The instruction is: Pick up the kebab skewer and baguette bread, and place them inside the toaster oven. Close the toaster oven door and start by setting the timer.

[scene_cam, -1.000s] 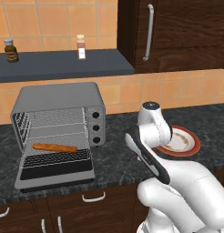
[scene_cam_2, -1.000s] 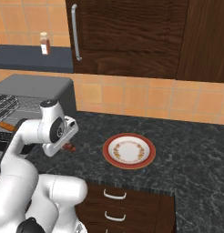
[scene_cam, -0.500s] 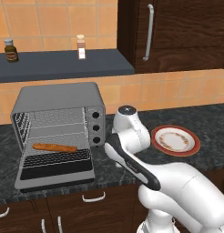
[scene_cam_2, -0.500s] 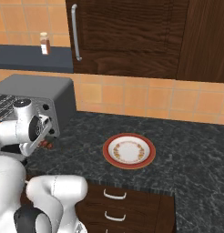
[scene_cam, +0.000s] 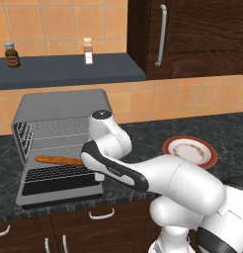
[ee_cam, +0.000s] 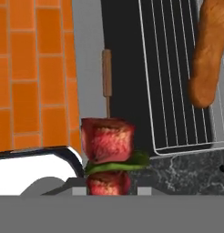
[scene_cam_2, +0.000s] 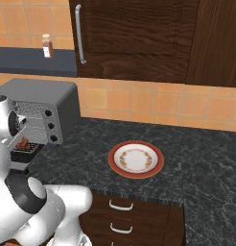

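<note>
The toaster oven [scene_cam: 61, 106] stands open on the counter, its door [scene_cam: 59, 196] folded down flat in front. On the wire rack inside lies the baguette bread [scene_cam: 57, 160], seen up close as a tan loaf [ee_cam: 208, 54] in the hand view. My gripper [ee_cam: 108, 187] is shut on the kebab skewer [ee_cam: 107, 139], whose red chunks and bare stick end point along the open door's dark inner face beside the rack [ee_cam: 177, 91]. From the right, the kebab skewer [scene_cam_2: 25, 143] hangs just above the open door, left of the three black knobs [scene_cam_2: 53, 126].
An empty red-rimmed plate [scene_cam: 189, 150] sits on the dark stone counter to the right of the oven. Two small bottles [scene_cam: 87, 51] stand on the shelf above. My own arm [scene_cam: 123, 168] crosses the oven's right front.
The arm has swung left from beside the plate to the oven's open front, carrying the kebab skewer with it. The baguette has stayed on the rack.
</note>
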